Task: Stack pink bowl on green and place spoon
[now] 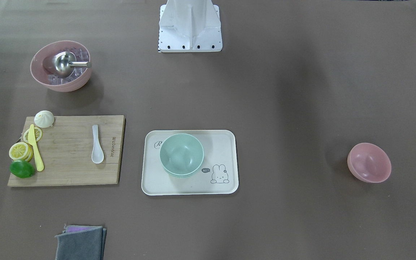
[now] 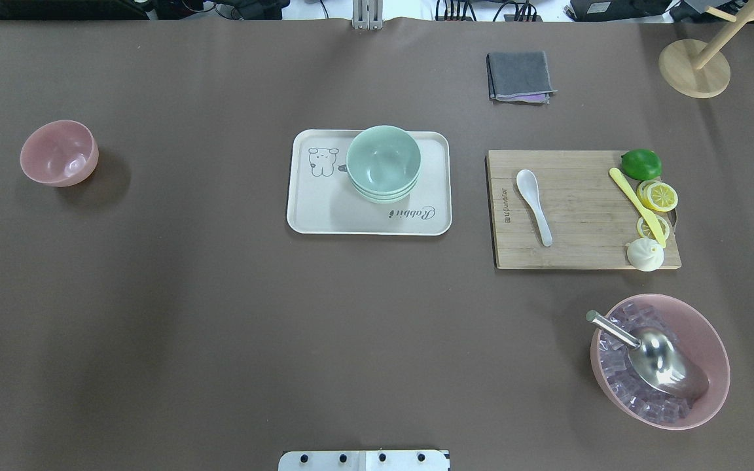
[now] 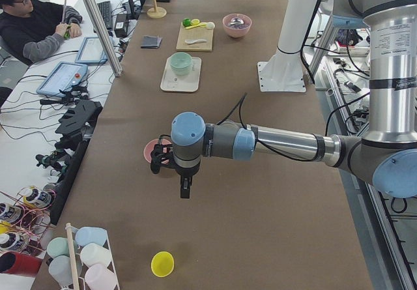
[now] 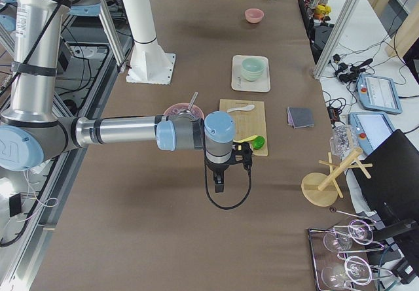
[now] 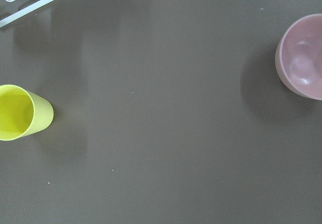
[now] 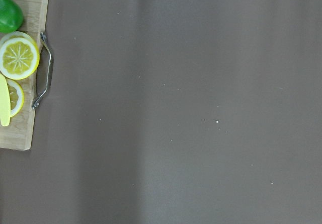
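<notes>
The small pink bowl [image 2: 59, 152] stands empty on the table's left side, and also shows in the left wrist view [image 5: 304, 63]. A stack of green bowls [image 2: 383, 162] sits on a cream tray [image 2: 364, 219] at mid-table. The white spoon [image 2: 534, 204] lies on the wooden cutting board [image 2: 580, 222]. My left gripper [image 3: 184, 189] shows only in the exterior left view, hanging over the table near the pink bowl; I cannot tell if it is open. My right gripper [image 4: 219, 185] shows only in the exterior right view, beside the board's end; I cannot tell its state.
A large pink bowl [image 2: 711, 340] of ice cubes with a metal scoop stands right of centre. On the board lie lemon slices [image 2: 657, 196], a lime, a yellow knife and a bun. A grey cloth [image 2: 520, 76], a wooden stand [image 2: 694, 65] and a yellow cup [image 5: 20, 113] are around.
</notes>
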